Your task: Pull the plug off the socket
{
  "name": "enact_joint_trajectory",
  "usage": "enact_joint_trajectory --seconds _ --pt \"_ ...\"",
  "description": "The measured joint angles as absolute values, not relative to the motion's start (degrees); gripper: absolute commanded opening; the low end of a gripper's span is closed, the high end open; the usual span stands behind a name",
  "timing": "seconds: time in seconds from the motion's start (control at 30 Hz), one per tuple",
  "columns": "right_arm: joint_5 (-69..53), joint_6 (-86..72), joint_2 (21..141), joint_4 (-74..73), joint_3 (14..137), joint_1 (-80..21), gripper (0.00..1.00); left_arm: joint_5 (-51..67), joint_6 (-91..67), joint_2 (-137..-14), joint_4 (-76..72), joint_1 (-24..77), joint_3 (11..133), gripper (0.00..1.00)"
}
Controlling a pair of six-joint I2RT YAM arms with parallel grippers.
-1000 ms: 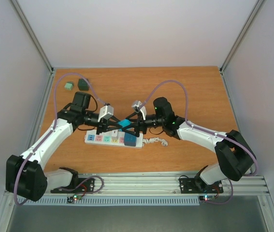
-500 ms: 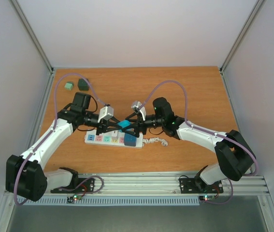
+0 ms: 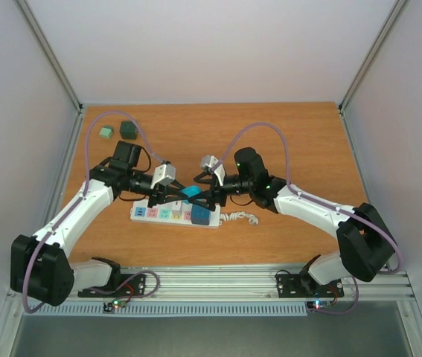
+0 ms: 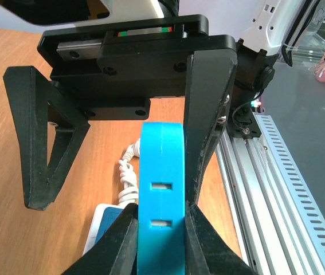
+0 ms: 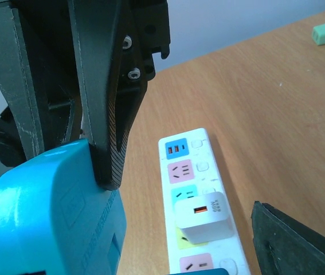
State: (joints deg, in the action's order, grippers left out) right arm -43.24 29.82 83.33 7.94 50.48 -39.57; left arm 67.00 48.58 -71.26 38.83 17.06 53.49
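The socket (image 3: pixel 167 213) is a long white power strip with pastel outlet panels and a curly white cord (image 3: pixel 239 218). It also shows in the right wrist view (image 5: pixel 199 166). My left gripper (image 3: pixel 188 193) is shut on a cyan-blue plug (image 3: pixel 193 192) and holds it high above the strip; in the left wrist view the plug (image 4: pixel 161 189) sits between the two fingers. My right gripper (image 3: pixel 205 197) is open around the plug's far end, one finger (image 4: pixel 208 114) against its side and the other (image 4: pixel 36 149) apart. A white charger (image 5: pixel 202 217) and a dark blue plug (image 3: pixel 202 216) sit in the strip.
A light green block (image 3: pixel 106 132) and a dark green block (image 3: pixel 127 129) lie at the back left of the wooden table (image 3: pixel 300 134). An aluminium rail (image 3: pixel 218 282) runs along the near edge. Purple cables loop over both arms.
My right gripper has edged slightly left toward the cyan-blue plug. The left gripper keeps hold of the plug in about the same place.
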Motion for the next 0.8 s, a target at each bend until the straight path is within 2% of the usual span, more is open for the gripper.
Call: enact_joint_trajectory --seconds 0.27,0.8 --pt "-39.29 35.64 81.54 5.45 51.57 -39.77 0.85 67.20 50.02 -72.16 38.87 17.06 54.70 0.01" --pt "-39.07 40.21 82.70 -5.13 58.59 -39.44 0.86 68.36 50.83 -72.95 38.59 16.71 55.66 0.01"
